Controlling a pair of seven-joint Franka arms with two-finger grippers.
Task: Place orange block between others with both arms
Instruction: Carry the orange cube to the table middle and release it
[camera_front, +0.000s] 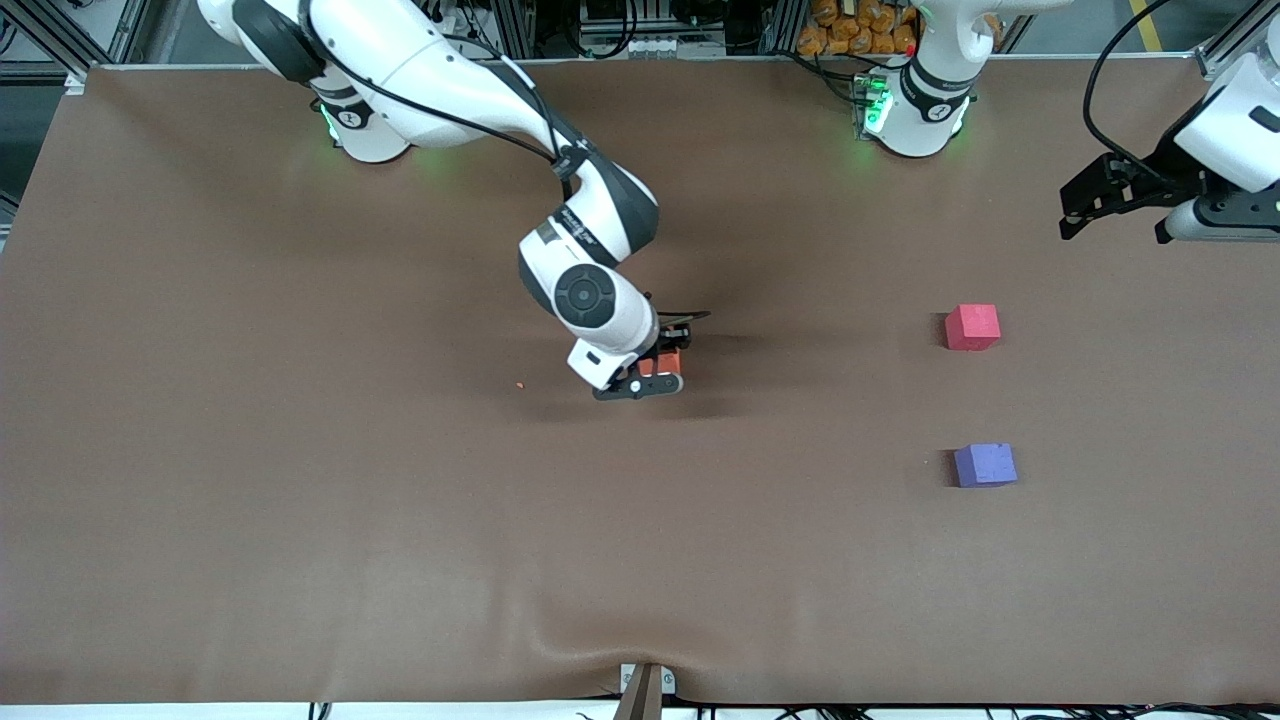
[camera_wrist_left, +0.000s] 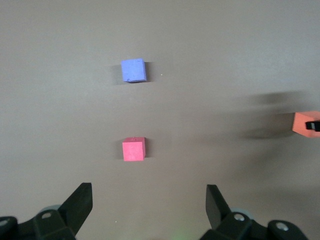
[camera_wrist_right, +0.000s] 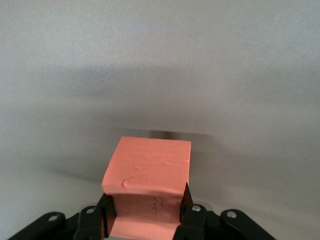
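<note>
We see the right gripper (camera_front: 662, 372) clamped on the orange block (camera_front: 660, 364), holding it over the middle of the brown table (camera_front: 300, 520); in the right wrist view its two fingers (camera_wrist_right: 186, 210) press into the block (camera_wrist_right: 147, 175) from both sides, and the foam dents slightly where they bite. Taking the front view as a clock face centred on that block, the red-pink cube (camera_front: 972, 327) lies at about three o'clock, well apart, toward the left arm's end of the table. The purple-blue cube (camera_front: 985, 465) lies at about four o'clock, nearer to the front camera than the red-pink one. Open brown surface shows between the two cubes, and neither touches anything. From the held block toward three o'clock we find only bare tabletop up to that pair. A tiny orange speck (camera_front: 519, 385) sits at nine o'clock, near the block. The left gripper (camera_front: 1115, 205) hangs with its jaws spread wide and holding nothing, over the table's edge at the left arm's end, at about two o'clock from the red-pink cube. In the left wrist view we see both cubes, the red-pink (camera_wrist_left: 133, 149) and the purple-blue (camera_wrist_left: 133, 70), ahead of its parted fingers (camera_wrist_left: 80, 202). The cloth ripples along the table's edge nearest the camera, at six o'clock.
</note>
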